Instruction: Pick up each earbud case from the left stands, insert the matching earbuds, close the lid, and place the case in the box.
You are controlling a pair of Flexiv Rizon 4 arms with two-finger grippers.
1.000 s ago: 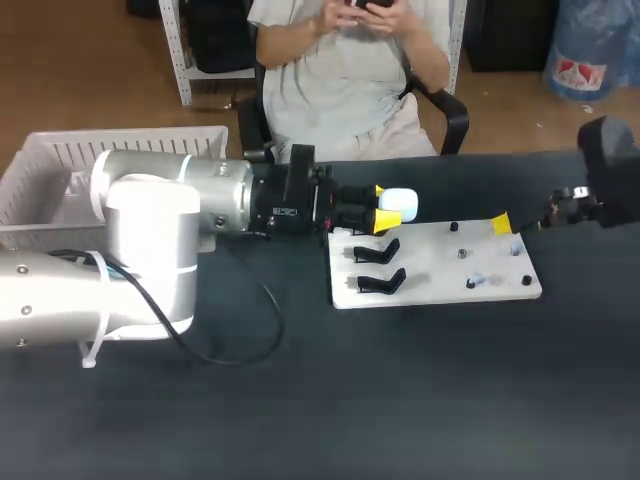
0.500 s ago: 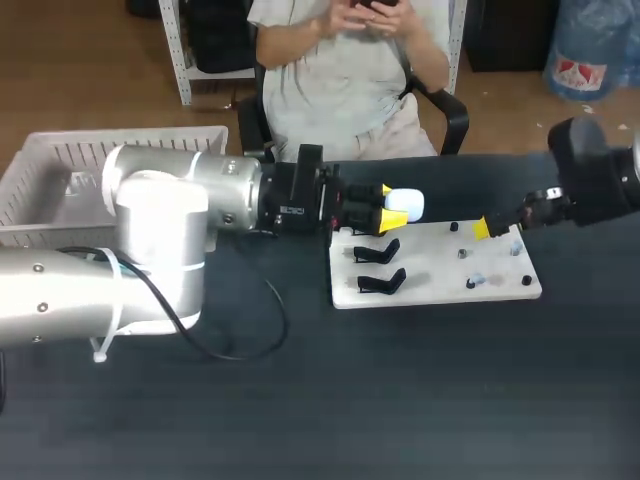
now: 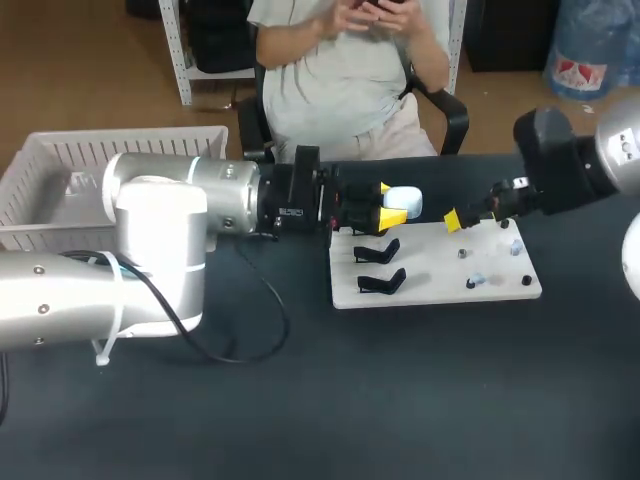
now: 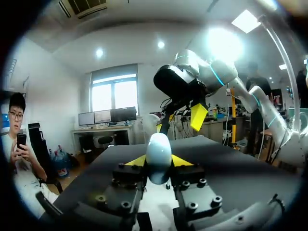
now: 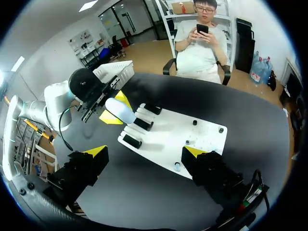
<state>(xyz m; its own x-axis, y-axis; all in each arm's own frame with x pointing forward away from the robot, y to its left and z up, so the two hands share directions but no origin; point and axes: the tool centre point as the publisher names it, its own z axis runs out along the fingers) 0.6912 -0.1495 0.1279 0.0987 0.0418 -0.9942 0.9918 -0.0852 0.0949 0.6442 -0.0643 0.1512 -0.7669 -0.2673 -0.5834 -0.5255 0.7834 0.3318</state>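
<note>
Near the white board's (image 3: 430,285) stands (image 3: 378,251), left gripper (image 3: 388,205) is clamping the earbud case (image 3: 405,201), apparently for loading; right gripper (image 5: 146,150) is hovering wide open, empty

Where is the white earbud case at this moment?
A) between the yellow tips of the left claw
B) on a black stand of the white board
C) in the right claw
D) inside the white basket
A: the earbud case is clamped between the yellow tips of the left claw, while the right claw is open and empty.

Dark table (image 3: 400,400); white board (image 3: 440,282) right of middle, black cable (image 3: 284,322) looped beside it.
</note>
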